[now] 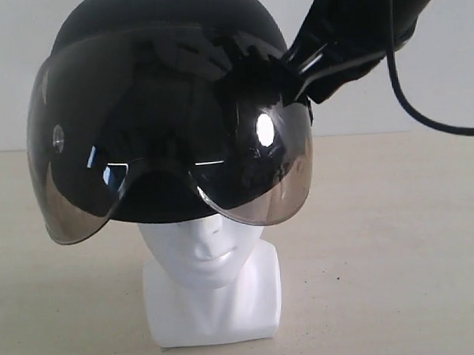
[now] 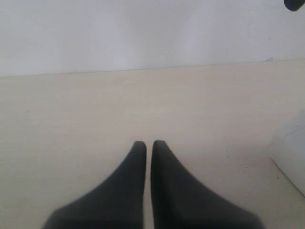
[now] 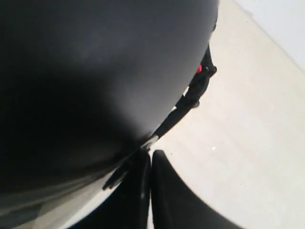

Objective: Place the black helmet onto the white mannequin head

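Pale beige tabletop (image 1: pixel 395 242) runs back to a plain white wall (image 1: pixel 8 76). At the centre of the exterior view the black helmet (image 1: pixel 169 16) sits on top of the white mannequin head (image 1: pixel 214 295). Its smoke-tinted visor (image 1: pixel 142 134) hangs down over the face as far as the nose, leaving the lips, chin and blocky neck base showing. The right gripper (image 3: pixel 151 153) reaches in from above to the helmet's right side. Its jaws are drawn together to a thin slit with the tips against the shell, and I cannot tell whether any edge is caught between them. The left gripper (image 2: pixel 148 143) hangs over bare table, jaws nearly touching and holding nothing. A black cable (image 1: pixel 395 78) trails off the right arm, and a small red clip (image 3: pixel 199 69) shows on the helmet's strap.
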You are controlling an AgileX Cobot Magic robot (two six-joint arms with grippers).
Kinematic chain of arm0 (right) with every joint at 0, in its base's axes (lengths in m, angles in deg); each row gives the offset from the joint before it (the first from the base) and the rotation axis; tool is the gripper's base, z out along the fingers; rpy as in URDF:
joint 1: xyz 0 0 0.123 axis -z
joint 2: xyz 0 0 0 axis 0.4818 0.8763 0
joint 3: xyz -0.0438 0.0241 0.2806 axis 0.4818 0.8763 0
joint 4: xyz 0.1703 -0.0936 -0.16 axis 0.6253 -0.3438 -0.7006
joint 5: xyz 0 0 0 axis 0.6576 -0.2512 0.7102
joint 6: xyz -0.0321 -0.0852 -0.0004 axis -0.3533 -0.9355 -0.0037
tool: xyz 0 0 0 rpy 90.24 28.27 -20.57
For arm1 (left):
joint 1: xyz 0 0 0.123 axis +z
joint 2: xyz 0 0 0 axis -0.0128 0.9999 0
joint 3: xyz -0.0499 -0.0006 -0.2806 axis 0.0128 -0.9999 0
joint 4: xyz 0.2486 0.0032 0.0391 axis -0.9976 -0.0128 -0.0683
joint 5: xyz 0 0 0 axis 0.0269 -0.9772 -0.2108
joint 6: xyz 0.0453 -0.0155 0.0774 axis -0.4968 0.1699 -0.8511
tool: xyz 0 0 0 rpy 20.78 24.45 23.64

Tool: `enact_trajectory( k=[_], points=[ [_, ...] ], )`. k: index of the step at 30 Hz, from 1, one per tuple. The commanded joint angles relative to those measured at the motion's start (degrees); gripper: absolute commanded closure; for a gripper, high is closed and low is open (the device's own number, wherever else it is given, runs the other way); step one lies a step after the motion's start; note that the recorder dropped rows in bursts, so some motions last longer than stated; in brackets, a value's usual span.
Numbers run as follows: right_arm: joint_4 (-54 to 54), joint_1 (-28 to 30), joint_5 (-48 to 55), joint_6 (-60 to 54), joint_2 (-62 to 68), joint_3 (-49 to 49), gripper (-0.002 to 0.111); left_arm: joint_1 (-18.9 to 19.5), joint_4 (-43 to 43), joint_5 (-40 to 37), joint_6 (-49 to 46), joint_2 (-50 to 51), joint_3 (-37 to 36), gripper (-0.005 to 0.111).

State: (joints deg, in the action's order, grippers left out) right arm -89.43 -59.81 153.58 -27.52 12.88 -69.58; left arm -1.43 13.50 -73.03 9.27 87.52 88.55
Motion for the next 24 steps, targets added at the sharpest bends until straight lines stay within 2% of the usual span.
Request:
enact_trajectory(
  k=[1,11,17,24],
  points=[
    [2.3,-0.5,0.4,1.2,0.8,0.9,0.106,-0.5,0.6,0.3,0.1,0.2,0.2,0.102],
    [-0.9,-0.5,0.1,1.5,0.8,0.7,0.106,-0.5,0.6,0.3,0.1,0.2,0.2,0.102],
    [-3.6,-0.5,-4.6,4.9,-3.6,-4.5,0.106,-0.5,0.6,0.3,0.1,0.2,0.2,0.102],
    [1.2,-0.5,-5.1,5.8,-3.2,-7.9,0.106,-0.5,0.6,0.3,0.1,0.2,0.2,0.102]
  ],
)
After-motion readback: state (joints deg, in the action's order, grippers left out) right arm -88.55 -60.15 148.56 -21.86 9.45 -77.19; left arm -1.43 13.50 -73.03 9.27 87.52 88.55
